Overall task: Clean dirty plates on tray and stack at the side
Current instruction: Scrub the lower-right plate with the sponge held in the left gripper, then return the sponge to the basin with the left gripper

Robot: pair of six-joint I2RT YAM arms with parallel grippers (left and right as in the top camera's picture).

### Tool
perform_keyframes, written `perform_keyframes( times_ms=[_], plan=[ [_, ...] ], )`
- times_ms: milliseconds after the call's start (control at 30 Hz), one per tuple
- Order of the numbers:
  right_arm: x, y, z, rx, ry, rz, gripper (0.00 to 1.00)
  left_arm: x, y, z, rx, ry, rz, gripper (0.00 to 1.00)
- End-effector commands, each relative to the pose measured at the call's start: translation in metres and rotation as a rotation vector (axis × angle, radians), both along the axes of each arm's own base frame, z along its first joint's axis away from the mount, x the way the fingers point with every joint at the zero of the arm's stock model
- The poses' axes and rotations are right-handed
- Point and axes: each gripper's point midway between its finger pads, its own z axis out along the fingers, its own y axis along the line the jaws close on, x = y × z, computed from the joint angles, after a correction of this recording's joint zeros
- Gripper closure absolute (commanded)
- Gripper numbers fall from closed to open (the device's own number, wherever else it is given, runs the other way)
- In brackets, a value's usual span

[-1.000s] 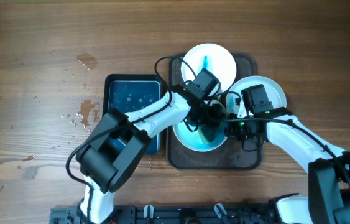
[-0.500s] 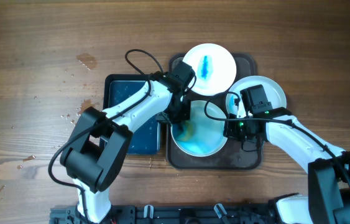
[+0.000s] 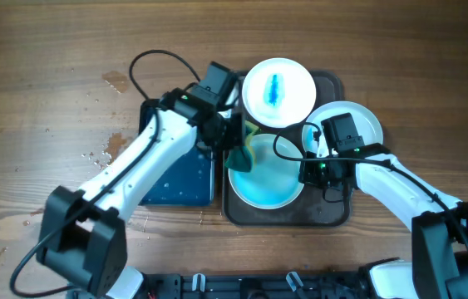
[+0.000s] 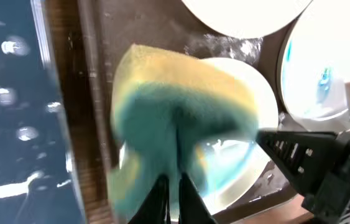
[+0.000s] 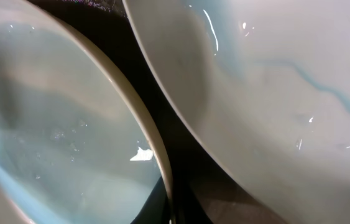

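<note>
Left pincer (image 4: 173,190) clamped tight on a yellow-green sponge (image 4: 181,112), sponge at the left rim of the wet plate (image 3: 271,181) on the tray (image 3: 333,214), right pincer (image 3: 311,170) at that plate's right rim, shut

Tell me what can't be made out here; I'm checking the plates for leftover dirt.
- Middle plate: left rim, hidden by the sponge overhead.
- Right plate: lower left part, under the right arm overhead.
</note>
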Motion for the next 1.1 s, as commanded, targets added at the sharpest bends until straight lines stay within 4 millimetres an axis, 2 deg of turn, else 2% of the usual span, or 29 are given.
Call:
perform_keyframes(
  times_ms=[0, 33, 100, 133, 200, 233, 267, 300, 367, 400, 467, 533, 600, 667, 767, 800, 833, 933, 1033, 1067],
  plan=[
    [-0.012, -0.017, -0.017, -0.088, 0.040, -0.014, 0.96, 0.018, 0.061, 0.021, 0.027, -0.026, 0.155, 0.96],
    [-0.012, -0.017, -0.017, -0.088, 0.040, -0.014, 0.96, 0.025, 0.097, 0.017, 0.116, -0.028, 0.237, 0.96],
    [-0.012, -0.017, -0.017, -0.088, 0.039, -0.014, 0.96, 0.027, 0.152, 0.003, 0.277, -0.015, 0.352, 0.96],
    [-0.012, -0.017, -0.017, -0.088, 0.040, -0.014, 0.96, 0.025, 0.165, -0.008, 0.307, 0.005, 0.377, 0.96],
    [-0.012, -0.017, -0.017, -0.088, 0.039, -0.014, 0.96, 0.015, 0.170, -0.040, 0.330, 0.062, 0.378, 0.96],
    [-0.012, -0.017, -0.017, -0.087, 0.039, -0.014, 0.95, 0.012, 0.170, -0.049, 0.333, 0.073, 0.377, 0.96],
    [-0.012, -0.017, -0.017, -0.087, 0.040, -0.014, 0.96, 0.013, 0.165, -0.055, 0.303, 0.078, 0.372, 0.92],
    [-0.012, -0.017, -0.017, -0.088, 0.039, -0.014, 0.96, 0.016, 0.136, -0.050, 0.152, 0.090, 0.335, 0.84],
    [-0.011, -0.016, -0.017, -0.087, 0.037, -0.015, 0.96, 0.020, 0.094, -0.038, -0.047, 0.071, 0.212, 0.65],
    [-0.011, -0.016, -0.017, -0.086, 0.036, -0.015, 0.95, 0.024, 0.071, -0.031, -0.117, 0.043, 0.160, 0.51],
    [-0.011, -0.016, -0.017, -0.087, 0.037, -0.014, 0.96, 0.027, 0.048, -0.032, -0.058, -0.042, 0.088, 0.35],
    [-0.011, -0.016, -0.017, -0.087, 0.037, -0.014, 0.96, 0.027, 0.028, -0.039, 0.048, -0.126, 0.034, 0.30],
    [-0.011, -0.016, -0.017, -0.087, 0.037, -0.014, 0.96, 0.023, 0.006, -0.049, 0.058, -0.143, -0.012, 0.32],
    [-0.012, -0.015, -0.017, -0.079, 0.039, -0.013, 0.96, 0.017, -0.005, -0.073, 0.079, -0.105, -0.013, 0.41],
    [-0.012, -0.013, -0.016, -0.069, 0.042, -0.011, 0.96, 0.013, -0.003, -0.095, 0.109, -0.053, -0.012, 0.69],
    [-0.012, -0.013, -0.016, -0.069, 0.041, -0.010, 0.96, 0.013, -0.003, -0.095, 0.108, -0.053, -0.012, 0.88],
    [-0.012, -0.013, -0.016, -0.069, 0.041, -0.010, 0.96, 0.013, -0.005, -0.093, 0.102, -0.055, -0.013, 0.96],
    [-0.012, -0.013, -0.016, -0.069, 0.042, -0.010, 0.96, 0.014, -0.009, -0.074, 0.083, -0.052, -0.018, 0.96],
    [-0.012, -0.013, -0.016, -0.069, 0.042, -0.010, 0.96, 0.017, -0.009, -0.031, 0.062, -0.086, -0.013, 0.96],
    [-0.012, -0.013, -0.016, -0.069, 0.042, -0.011, 0.96, 0.016, -0.007, -0.024, 0.057, -0.090, -0.008, 0.96]
  ],
)
